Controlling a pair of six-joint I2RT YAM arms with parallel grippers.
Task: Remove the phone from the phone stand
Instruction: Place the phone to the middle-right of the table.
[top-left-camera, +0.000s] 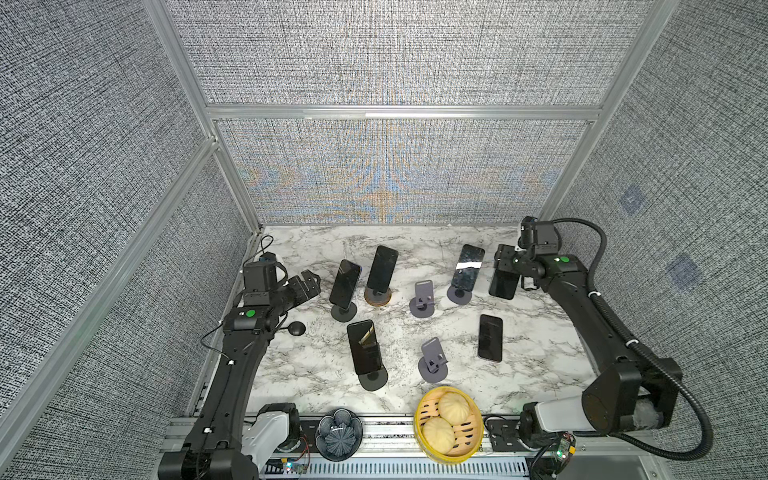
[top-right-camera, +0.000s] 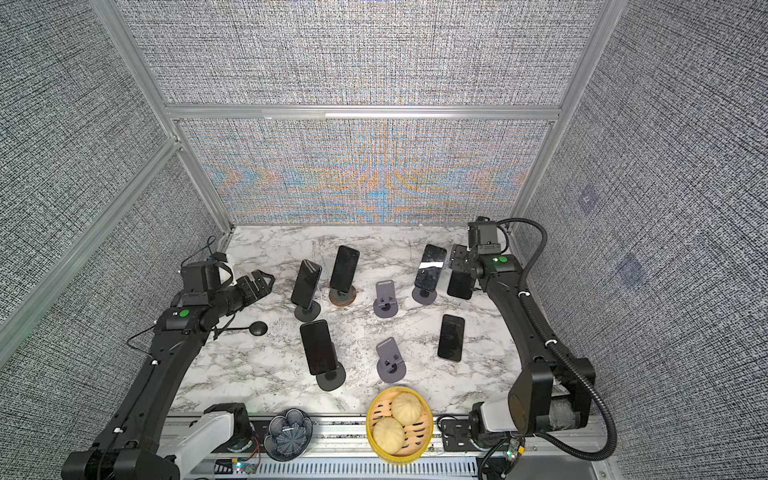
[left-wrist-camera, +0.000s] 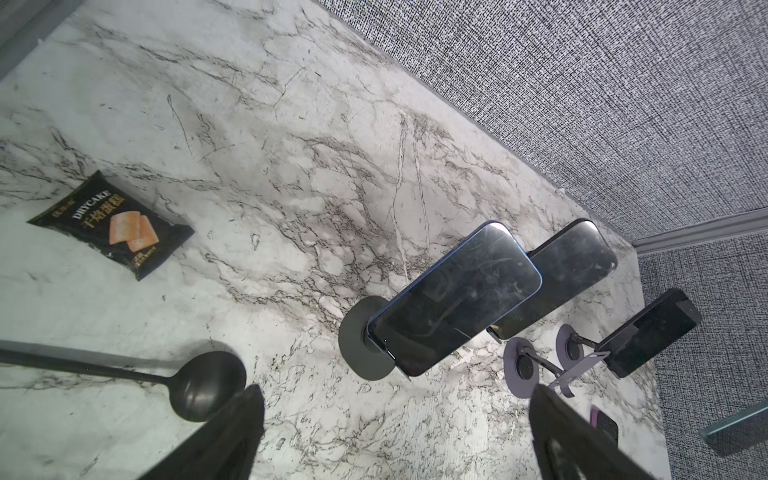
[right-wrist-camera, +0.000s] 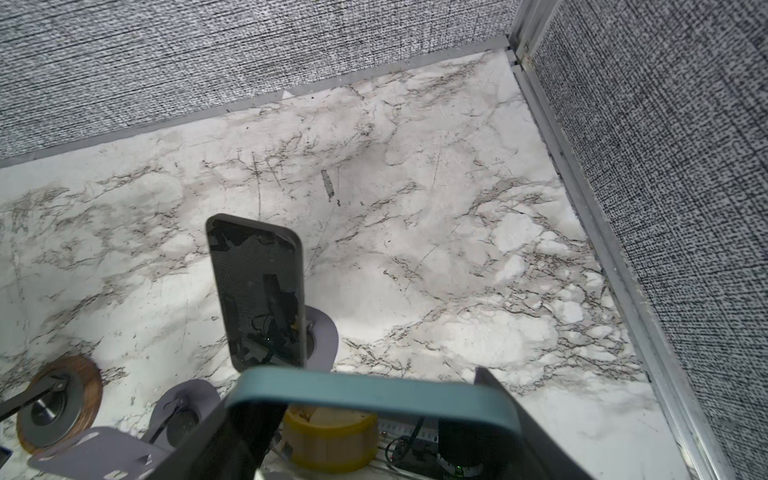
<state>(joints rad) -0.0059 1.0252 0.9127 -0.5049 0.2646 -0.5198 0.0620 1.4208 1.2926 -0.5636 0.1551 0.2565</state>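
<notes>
Closest to the camera, at 6 o'clock on the front rail, sits a yellow bamboo steamer (top-left-camera: 451, 457) holding two pale buns (top-left-camera: 454, 408). A dark flower-shaped bowl (top-left-camera: 349, 419) sits at 7 o'clock.

At 2 o'clock the teal-edged phone (top-left-camera: 503, 284) is off every stand. It hangs from the right claw (top-left-camera: 506, 267), whose jaws are clamped on its upper end. In the right wrist view its teal rim (right-wrist-camera: 374, 395) spans from one finger to the other. Its lower end hangs clear of the desk (top-left-camera: 540, 332).

Just beside it, at 1 o'clock, a phone with a white strip (top-left-camera: 467, 268) leans on a purple-based stand (top-left-camera: 457, 296). An empty purple stand (top-left-camera: 424, 301) is at 12 o'clock near the centre. A second empty purple stand (top-left-camera: 434, 361) is at 5 o'clock. At 4 o'clock a flat phone (top-left-camera: 490, 337) lies face up on the marble.

Farther round, at 11 o'clock, one phone (top-left-camera: 382, 264) rests on a wood-ringed stand (top-left-camera: 377, 298). Another phone (top-left-camera: 345, 284) rests on a dark round stand (top-left-camera: 344, 312). At 8 o'clock a large phone (top-left-camera: 365, 347) leans on a dark stand (top-left-camera: 374, 379).

At 10 o'clock the left claw (top-left-camera: 315, 284) hovers with its jaws spread wide, gripping nothing and apart from the nearest phone. A black ladle (top-left-camera: 293, 328) lies at 9 o'clock under the left arm. The left wrist view also shows a black snack packet (left-wrist-camera: 110, 224) flat on the desk.
</notes>
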